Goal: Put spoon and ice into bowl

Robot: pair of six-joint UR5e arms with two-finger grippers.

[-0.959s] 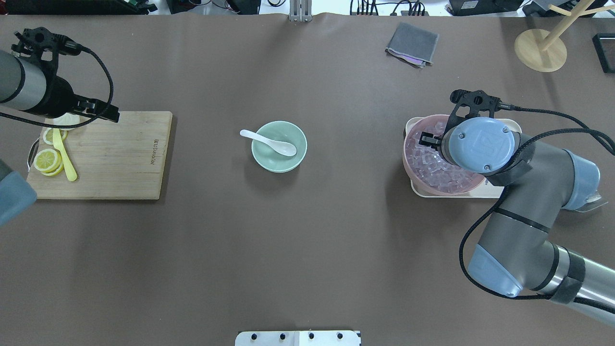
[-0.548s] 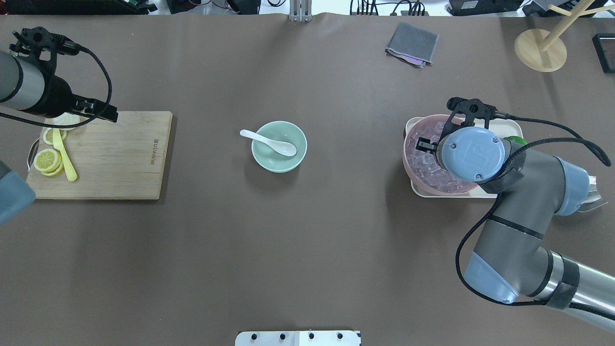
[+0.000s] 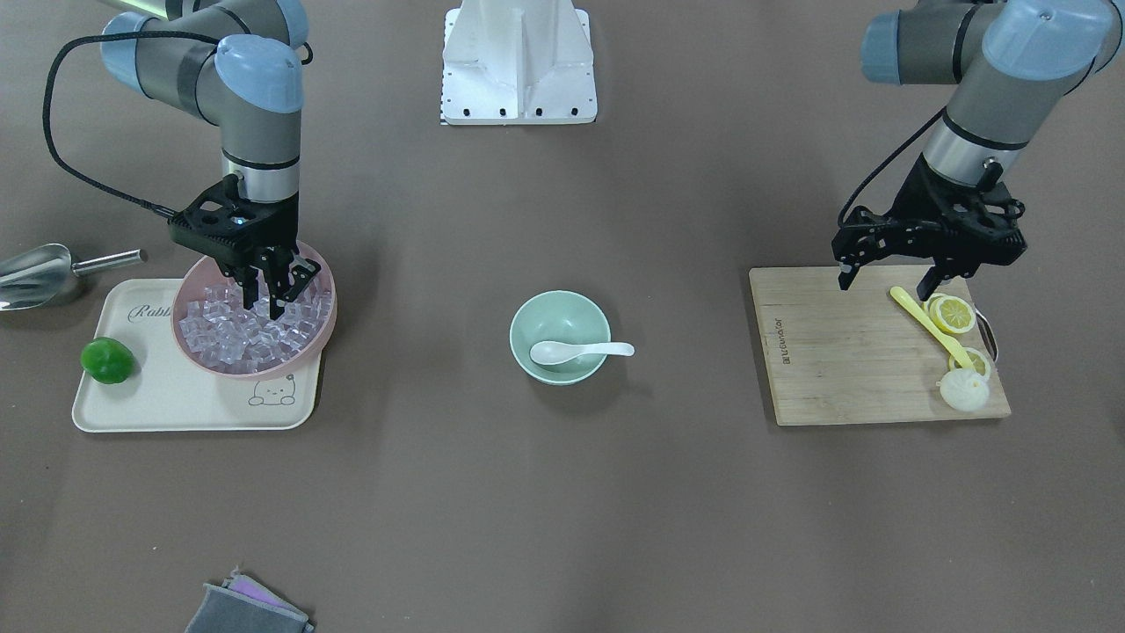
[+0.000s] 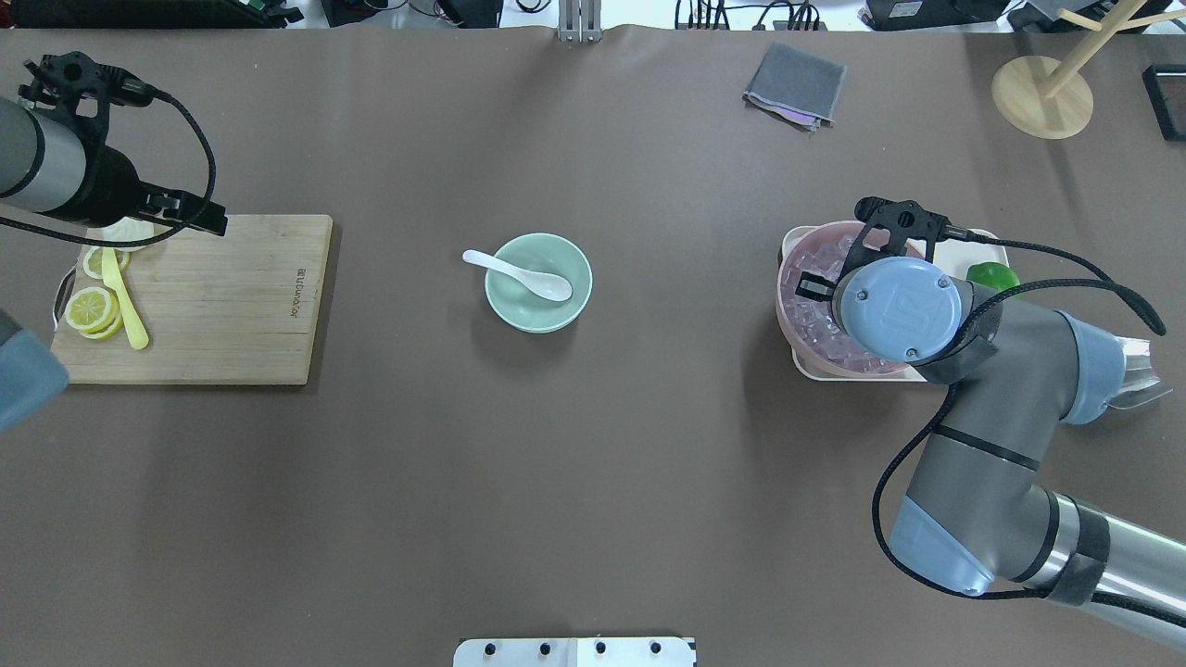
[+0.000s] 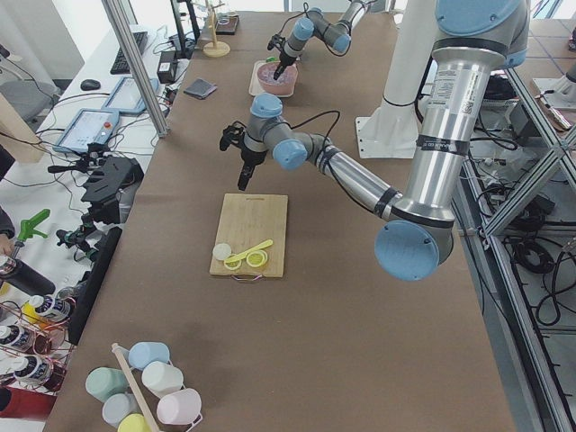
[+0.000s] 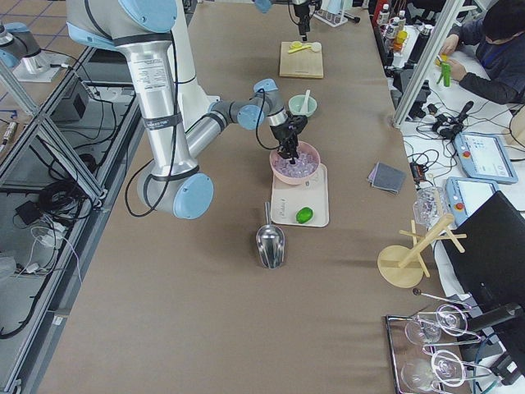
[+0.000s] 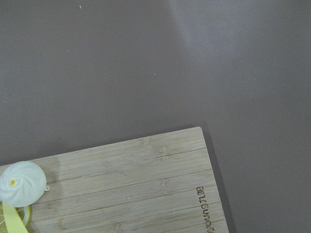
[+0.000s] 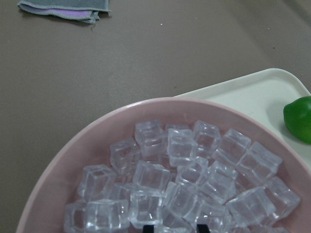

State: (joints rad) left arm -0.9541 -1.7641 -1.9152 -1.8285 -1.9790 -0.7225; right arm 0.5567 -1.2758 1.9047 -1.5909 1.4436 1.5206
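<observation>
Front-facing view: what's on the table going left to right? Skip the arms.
metal scoop → lime → pink bowl full of ice → green bowl with the white spoon in it → cutting board

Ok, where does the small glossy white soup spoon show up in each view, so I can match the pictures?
Front-facing: centre, small glossy white soup spoon lying in the mint-green bowl.
Overhead: slightly left of centre.
Exterior left: cannot make it out.
Exterior right: top, right of centre.
Both wrist views: not in view.
Landmark: the wooden cutting board; the handle points toward it.
</observation>
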